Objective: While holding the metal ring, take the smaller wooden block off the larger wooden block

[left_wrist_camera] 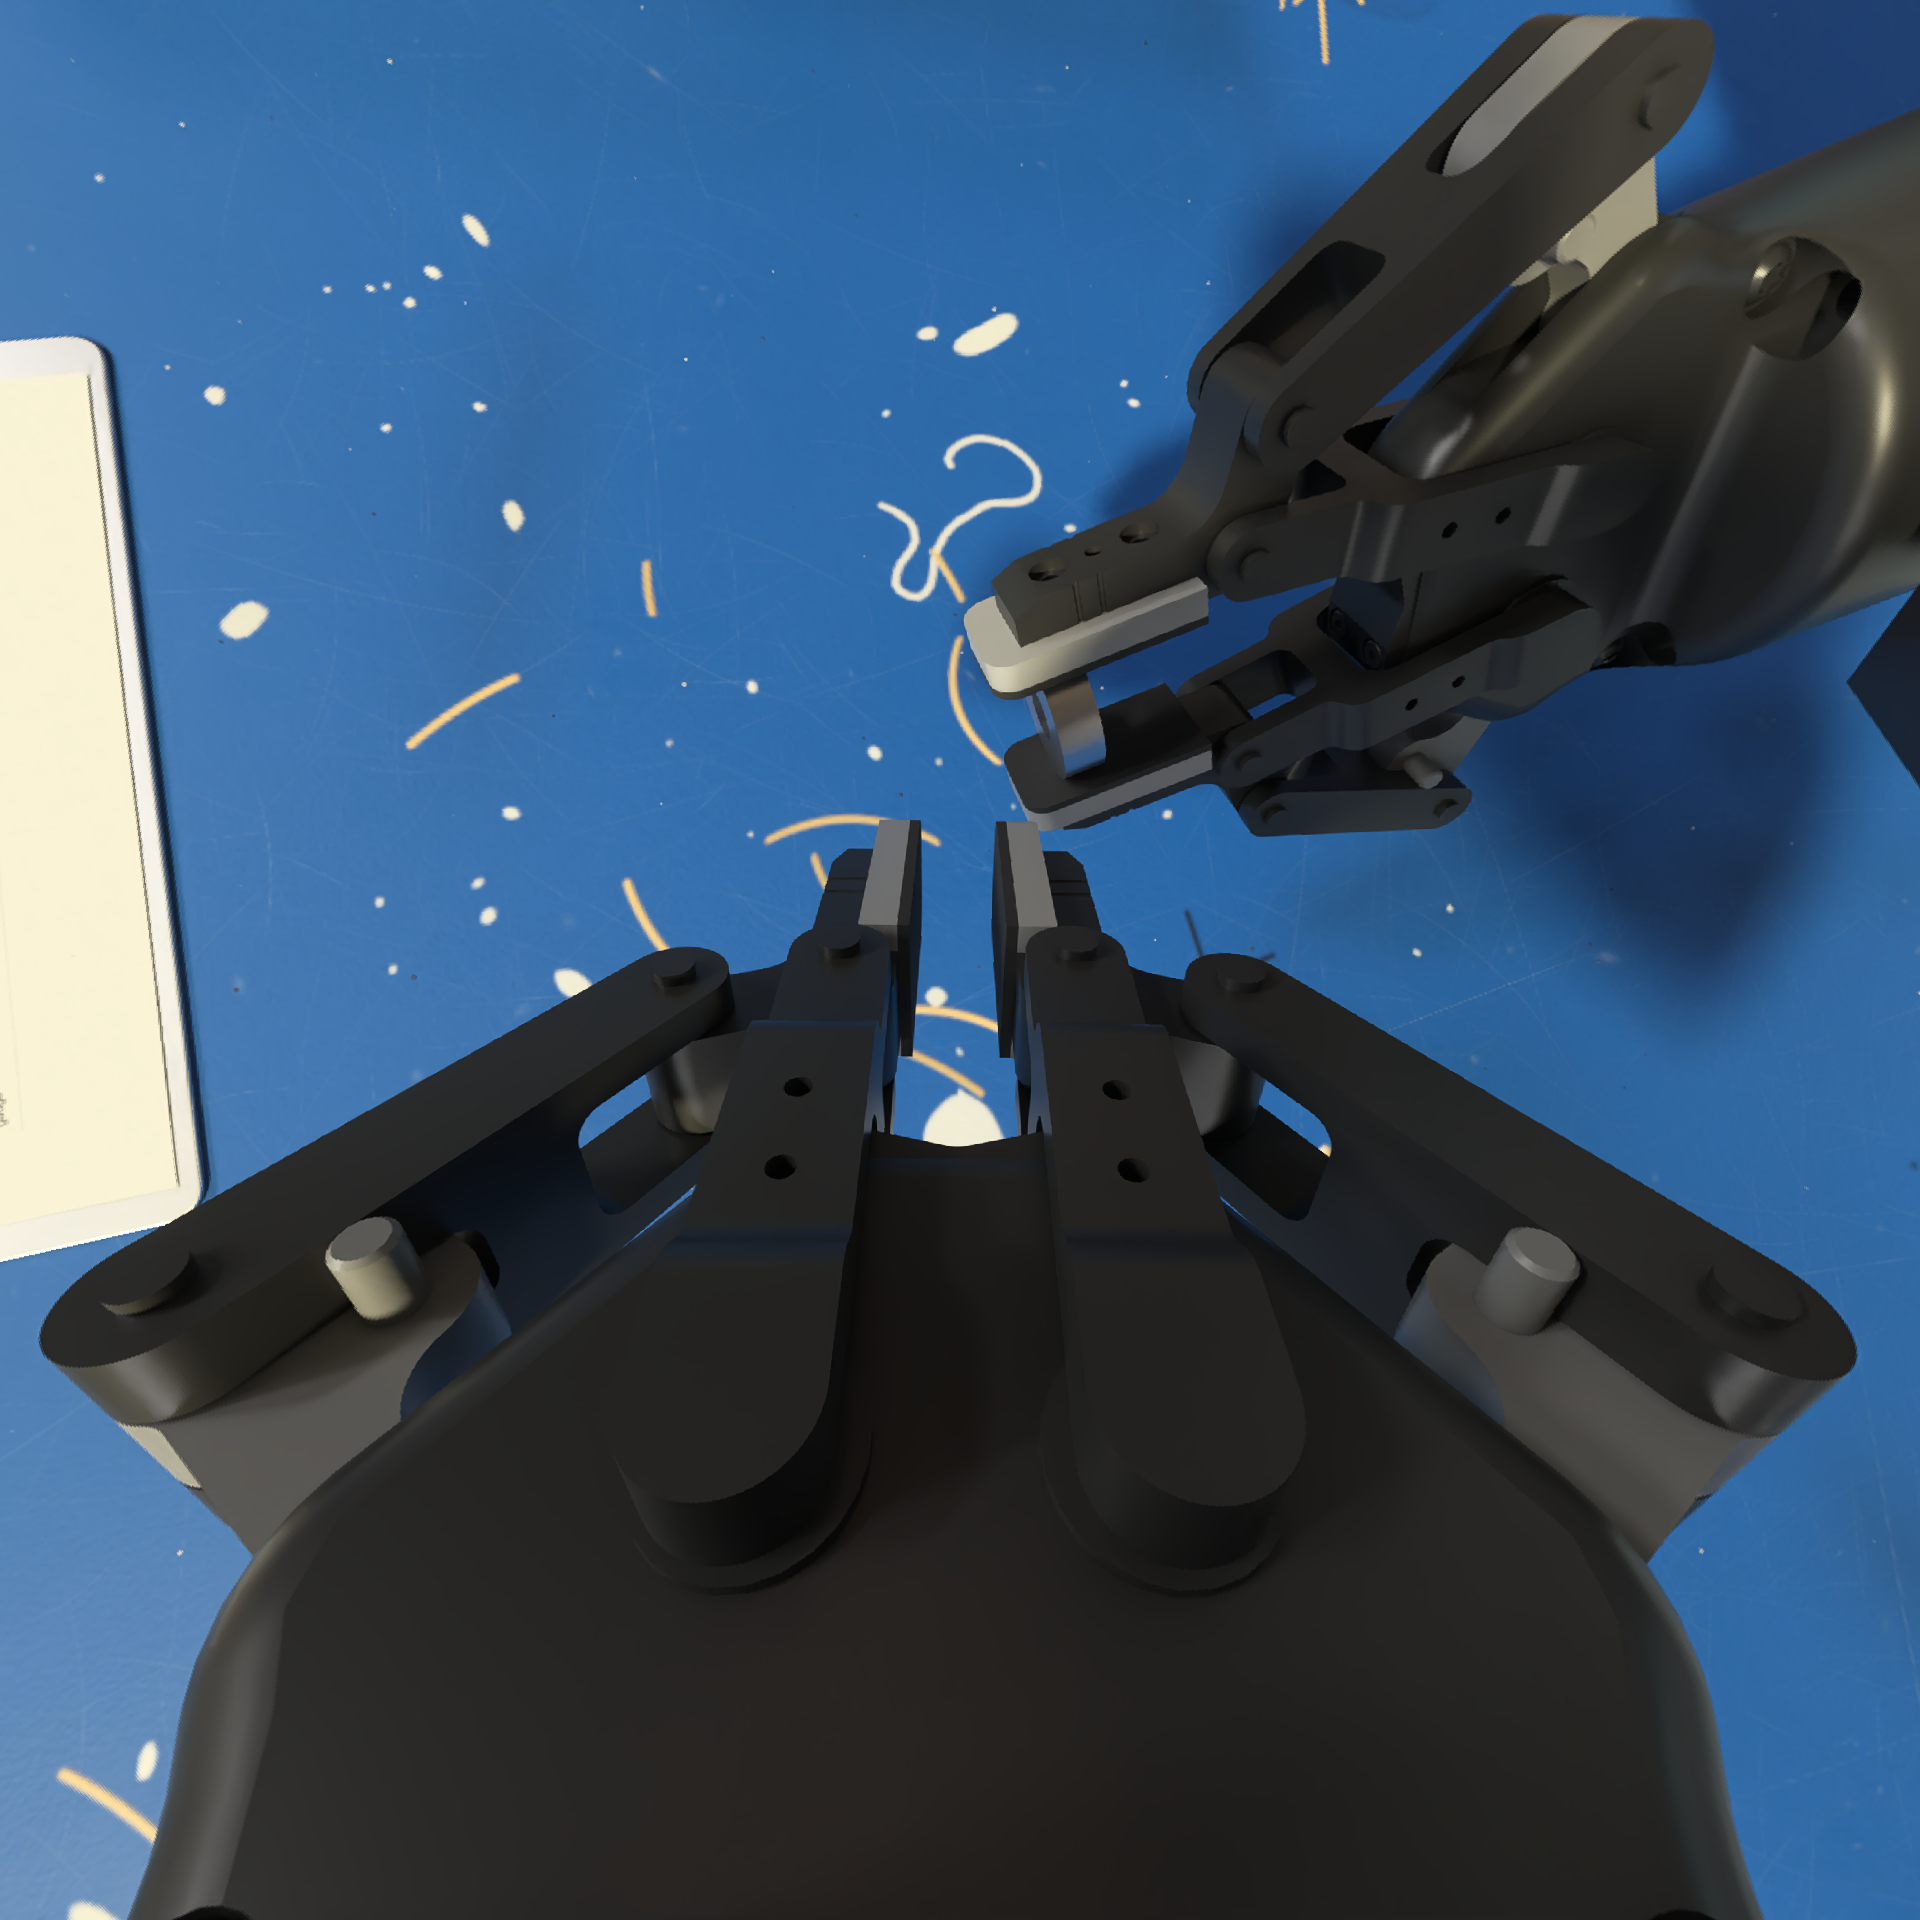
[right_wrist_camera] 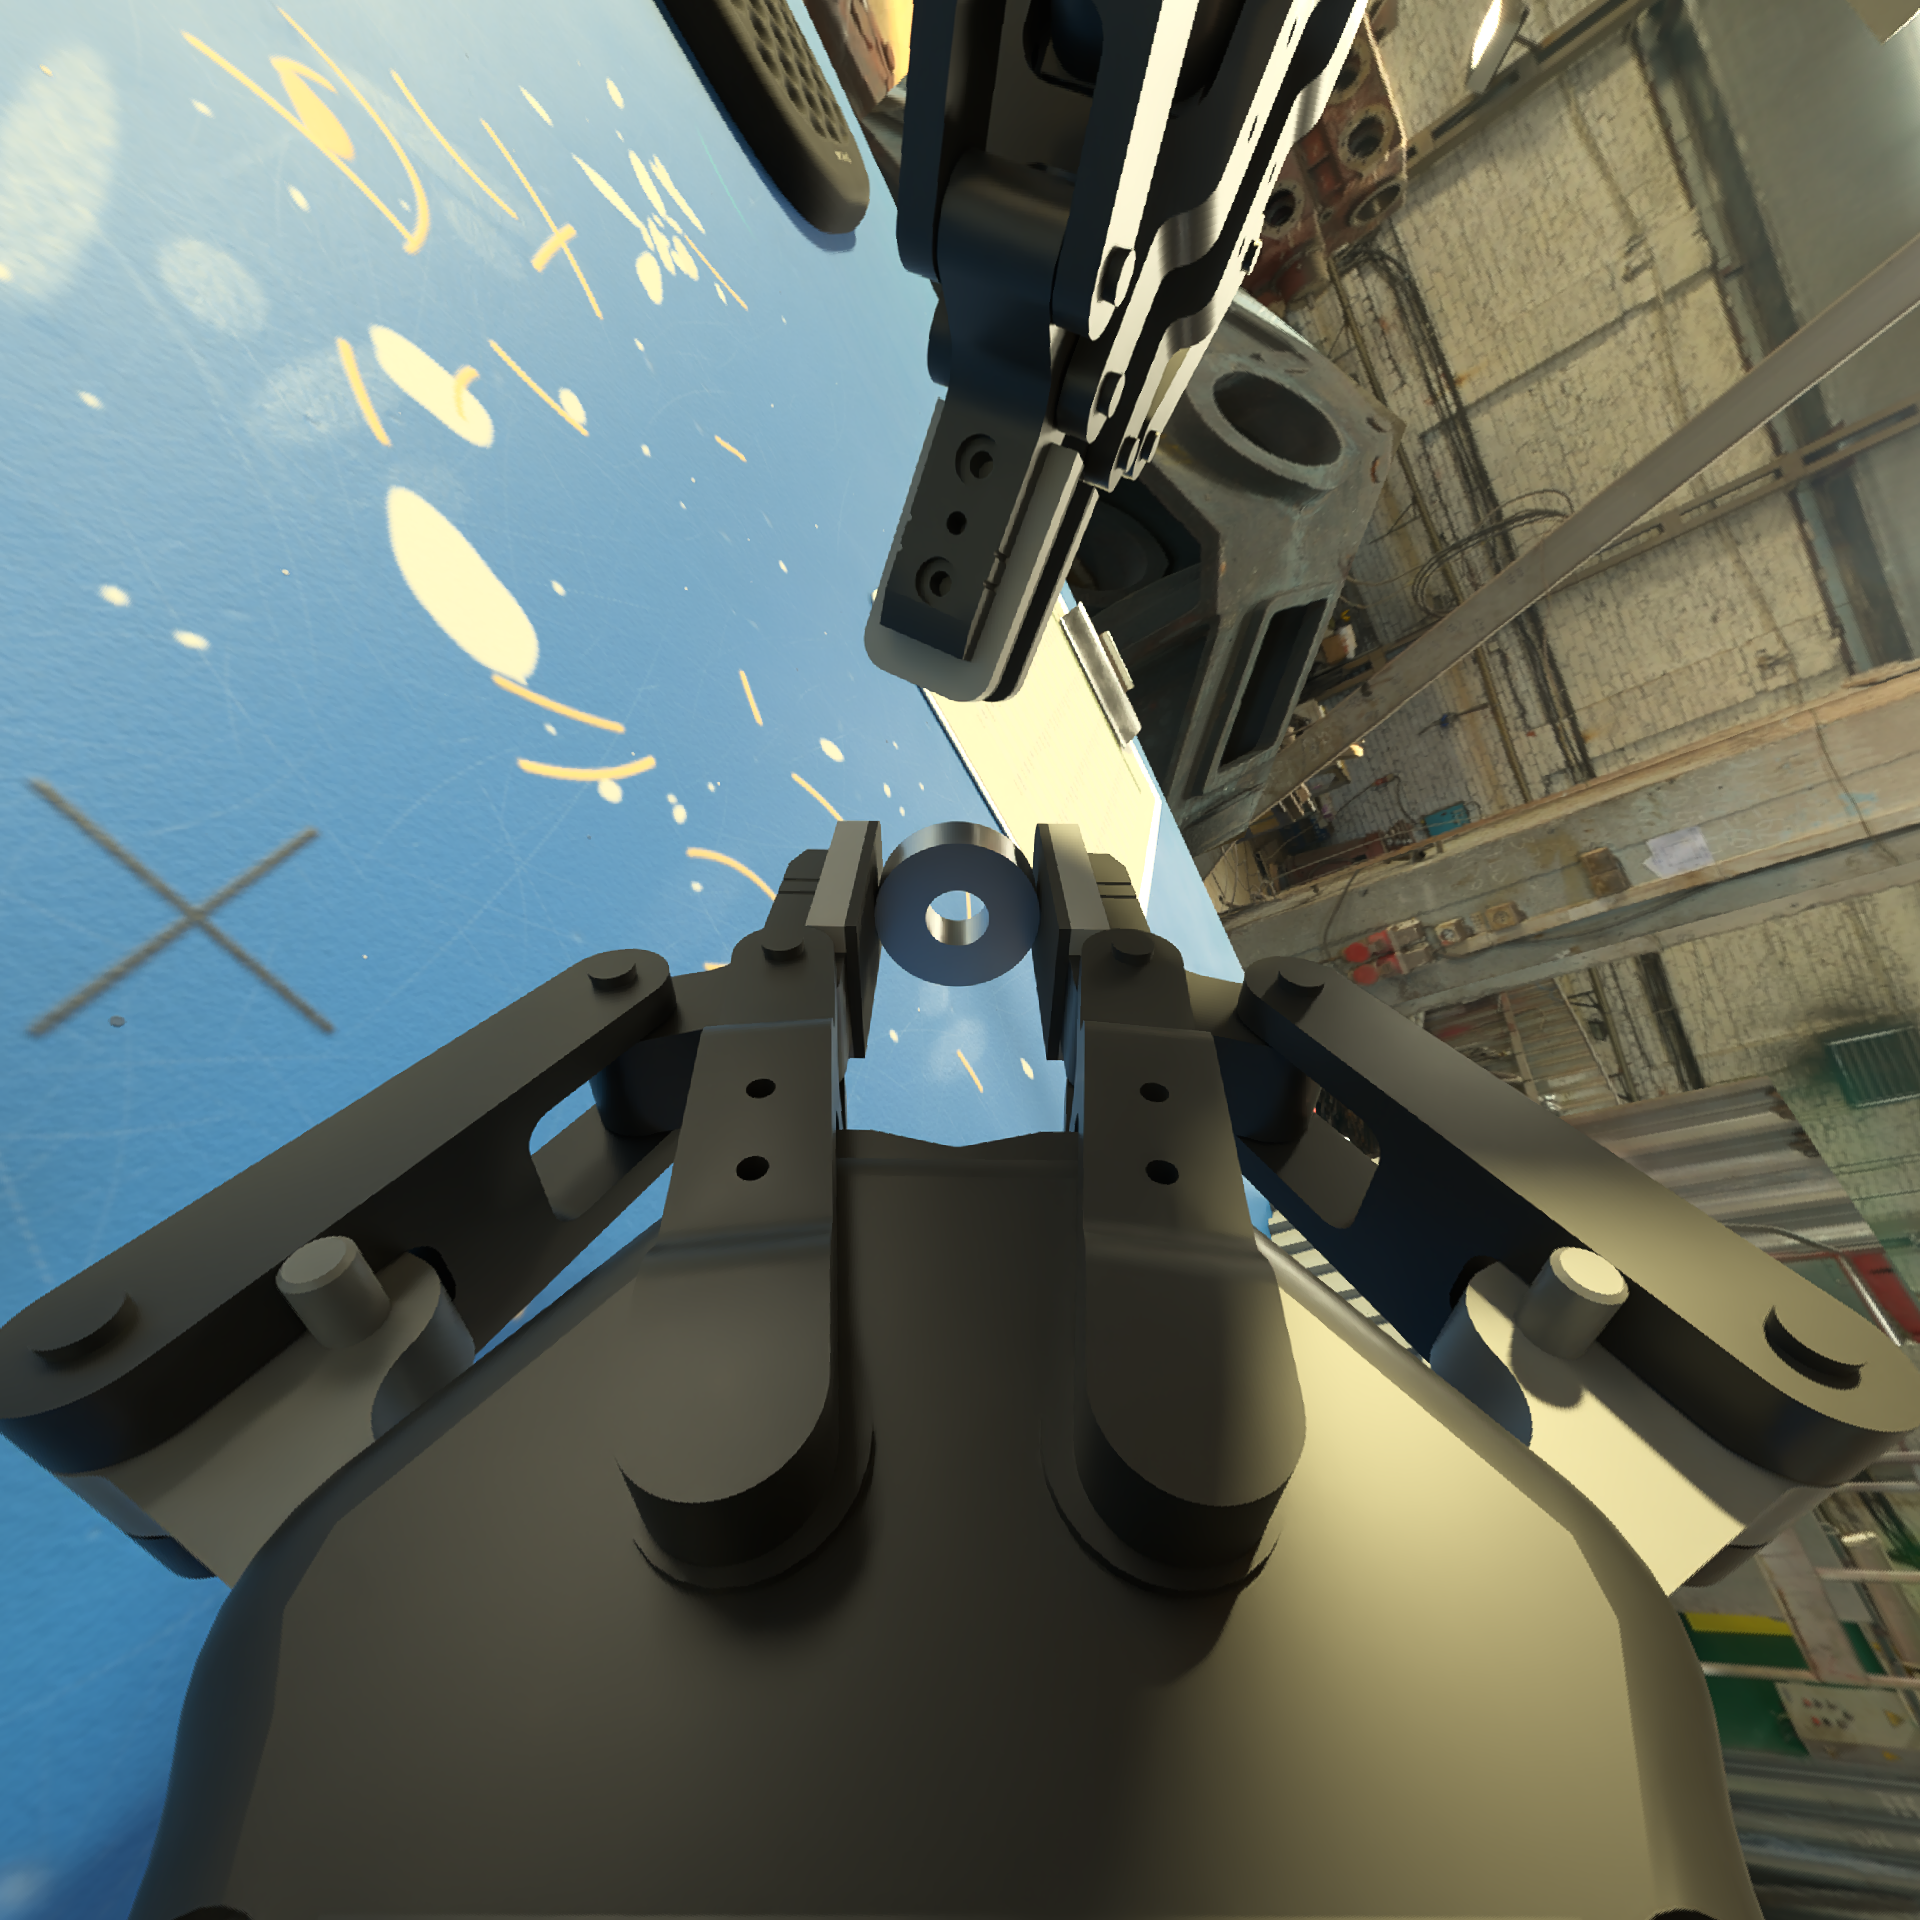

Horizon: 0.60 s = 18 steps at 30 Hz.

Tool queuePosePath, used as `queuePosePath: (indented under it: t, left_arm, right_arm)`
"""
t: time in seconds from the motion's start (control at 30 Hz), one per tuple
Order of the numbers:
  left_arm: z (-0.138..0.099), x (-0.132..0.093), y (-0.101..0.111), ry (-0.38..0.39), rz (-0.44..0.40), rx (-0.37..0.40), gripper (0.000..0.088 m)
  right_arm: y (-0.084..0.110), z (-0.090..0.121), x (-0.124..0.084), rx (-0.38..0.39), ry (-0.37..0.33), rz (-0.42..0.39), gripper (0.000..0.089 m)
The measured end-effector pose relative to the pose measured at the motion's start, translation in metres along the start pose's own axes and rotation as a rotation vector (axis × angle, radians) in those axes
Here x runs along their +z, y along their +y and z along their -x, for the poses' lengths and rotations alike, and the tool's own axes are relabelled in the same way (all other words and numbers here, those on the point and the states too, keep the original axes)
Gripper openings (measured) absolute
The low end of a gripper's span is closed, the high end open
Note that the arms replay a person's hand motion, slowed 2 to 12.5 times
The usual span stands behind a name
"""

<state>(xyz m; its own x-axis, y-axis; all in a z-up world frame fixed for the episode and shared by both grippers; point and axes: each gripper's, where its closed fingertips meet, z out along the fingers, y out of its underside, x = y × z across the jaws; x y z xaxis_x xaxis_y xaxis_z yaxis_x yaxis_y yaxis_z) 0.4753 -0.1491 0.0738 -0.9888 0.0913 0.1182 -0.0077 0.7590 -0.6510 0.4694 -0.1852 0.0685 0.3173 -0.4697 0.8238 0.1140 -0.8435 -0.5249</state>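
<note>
In the left wrist view, the left hand (left_wrist_camera: 957, 868) hangs above the blue, paint-speckled counter (left_wrist_camera: 623, 416), its two dark fingers drawn to a narrow gap with nothing between them. Just beyond its tips, the right hand (left_wrist_camera: 1049, 712) reaches in from the right, clamping the small grey metal ring (left_wrist_camera: 1081, 727) edge-on between its pads. A white-rimmed cream tablet-like slab (left_wrist_camera: 73, 790) lies flat at the left edge.

In the right wrist view, the right hand (right_wrist_camera: 957, 914) grips the metal ring (right_wrist_camera: 957, 918) by its rim, hole facing the camera. The left hand's dark finger (right_wrist_camera: 977, 561) hangs above. A black perforated object (right_wrist_camera: 790, 114) lies on the counter (right_wrist_camera: 208, 623).
</note>
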Motion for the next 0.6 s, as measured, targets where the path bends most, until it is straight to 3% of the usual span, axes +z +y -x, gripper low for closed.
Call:
queuePosePath:
  t: [0.3, 0.6]
  left_arm:
    - [0.001, -0.001, 0.001, 0.003, 0.0, 0.008, 0.013]
    - [-0.004, -0.014, -0.008, 0.027, -0.068, -0.009, 0.0142]
  right_arm:
    - [0.004, 0.001, 0.003, 0.006, -0.011, 0.001, 0.026]
    - [-0.001, -0.009, 0.0, 0.015, 0.029, -0.025, 0.026]
